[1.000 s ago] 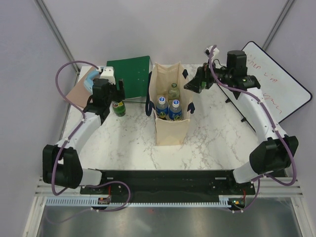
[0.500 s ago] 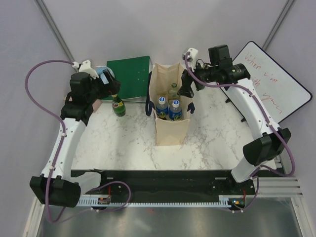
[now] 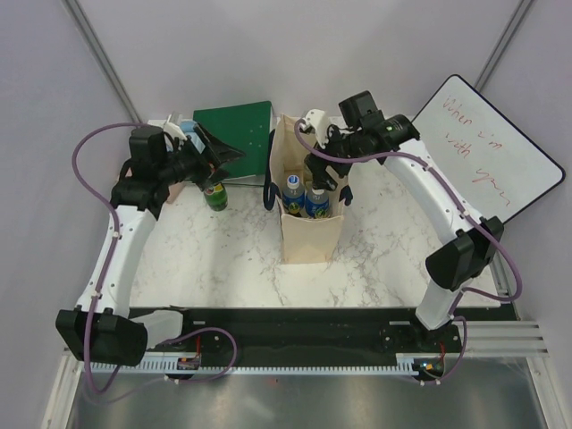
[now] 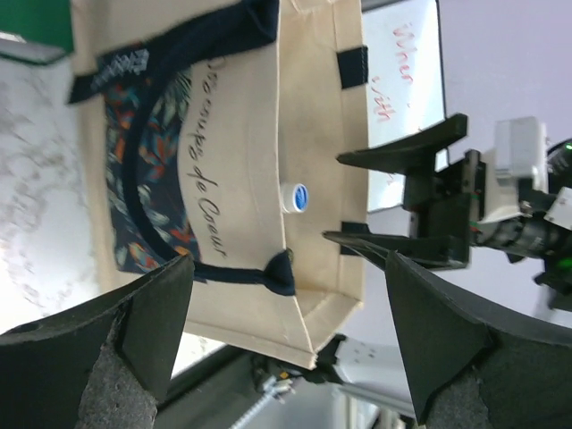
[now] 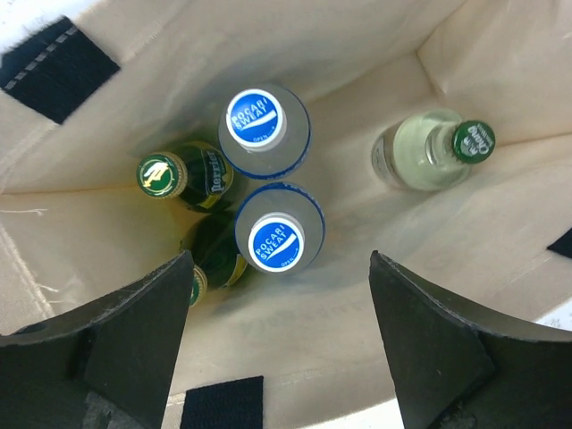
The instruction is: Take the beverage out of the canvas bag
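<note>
Matt woven cloth bag (image 3: 308,237); table (image 3: 223,259) smooth, marble-patterned, slight sheen; blue-capped bottles (image 5: 268,134) clear glossy plastic; green bottles (image 5: 192,179) glossy glass; fingers (image 4: 143,313) matt black, lined with rough grey foam

both blue bottle caps (image 5: 254,118) read "pocari sweat"; the canvas bag (image 4: 313,134) carries script ending "de coeur".

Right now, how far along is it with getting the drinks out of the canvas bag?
Done: one green bottle stands on the table, left of the canvas bag. In hand: nothing gripped; the right gripper hangs open over the bag's mouth, and the left gripper is open too. Left: inside, two blue-capped bottles, two green ones, one clear bottle.
</note>
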